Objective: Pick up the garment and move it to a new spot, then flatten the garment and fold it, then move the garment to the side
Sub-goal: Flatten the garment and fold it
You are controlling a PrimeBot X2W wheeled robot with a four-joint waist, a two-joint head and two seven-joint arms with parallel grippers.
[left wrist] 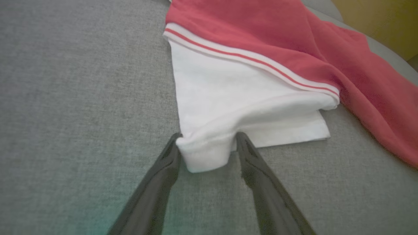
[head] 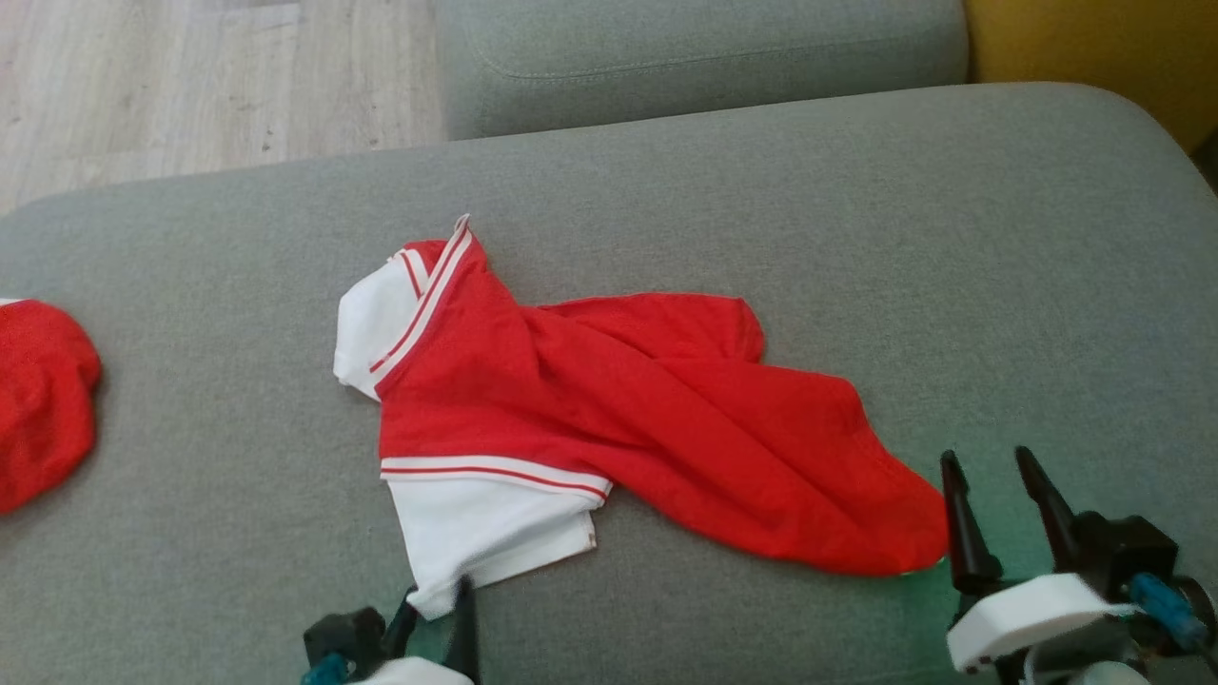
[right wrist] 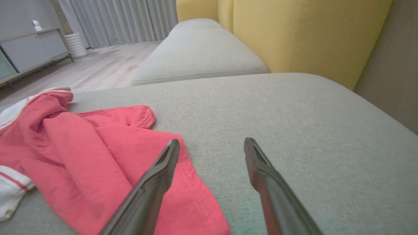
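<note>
Red and white shirt [head: 609, 419] rumpled on the sofa cushion [head: 856, 238], left gripper [left wrist: 209, 137] at its 7 o'clock, spread wide around the white sleeve [left wrist: 235, 98] corner, right gripper [head: 985, 459] at its 4 o'clock, spread, empty, just beside the hem [head: 856, 561]

Head cam looks steeply down on the grey sofa seat [head: 809, 238], with wood floor [head: 143, 86] at top left. Left wrist cam sits low, right up against the red shirt [left wrist: 261, 29]. Right wrist cam is low too, facing along the seat toward the yellow backrest [right wrist: 310, 32]. All three catch that shirt.
</note>
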